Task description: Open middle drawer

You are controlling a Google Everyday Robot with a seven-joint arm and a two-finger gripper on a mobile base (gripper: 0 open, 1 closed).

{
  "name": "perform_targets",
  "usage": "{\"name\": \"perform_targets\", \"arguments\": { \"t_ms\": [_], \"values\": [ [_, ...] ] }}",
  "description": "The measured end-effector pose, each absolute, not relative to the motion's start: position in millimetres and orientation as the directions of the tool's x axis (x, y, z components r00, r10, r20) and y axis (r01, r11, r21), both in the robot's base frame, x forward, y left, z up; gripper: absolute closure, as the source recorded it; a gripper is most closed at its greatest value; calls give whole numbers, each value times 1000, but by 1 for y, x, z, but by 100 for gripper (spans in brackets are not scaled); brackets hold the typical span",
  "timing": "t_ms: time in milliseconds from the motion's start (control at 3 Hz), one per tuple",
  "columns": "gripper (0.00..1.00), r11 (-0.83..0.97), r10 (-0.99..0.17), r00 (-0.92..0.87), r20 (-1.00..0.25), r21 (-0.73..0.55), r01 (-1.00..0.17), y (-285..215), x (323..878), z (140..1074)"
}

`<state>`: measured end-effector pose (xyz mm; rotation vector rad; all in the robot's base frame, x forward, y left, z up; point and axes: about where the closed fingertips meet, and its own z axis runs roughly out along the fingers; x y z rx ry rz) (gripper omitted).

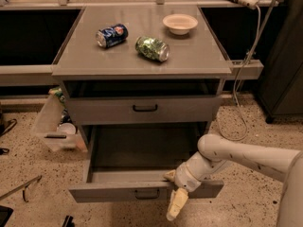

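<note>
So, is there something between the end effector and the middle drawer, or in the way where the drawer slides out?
Nothing visible. The end effector is at the front panel of the middle drawer, just right of its black handle. The drawer stands pulled far out, with nothing in front of it.

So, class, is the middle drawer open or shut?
Open. The middle drawer stands pulled far out from the cabinet, its plain grey inside showing behind the front. The gripper hangs at the drawer's front, right of the handle.
</note>
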<state>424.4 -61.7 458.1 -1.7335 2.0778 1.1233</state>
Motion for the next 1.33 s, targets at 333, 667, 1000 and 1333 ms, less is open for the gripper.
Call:
{"name": "perform_targets", "arguments": {
  "t_ms": [333,667,1000,1333],
  "values": [
    [0,5,-749,-293,-594,437,-899,-58,403,458],
    [0,6,-738,-320,-594,468,-884,-59,376,464],
    [0,22,-718,-376,-586,521,-853,-69,330,473],
    [0,21,-718,-376,-586,521,-853,-69,330,473]
  ]
}}
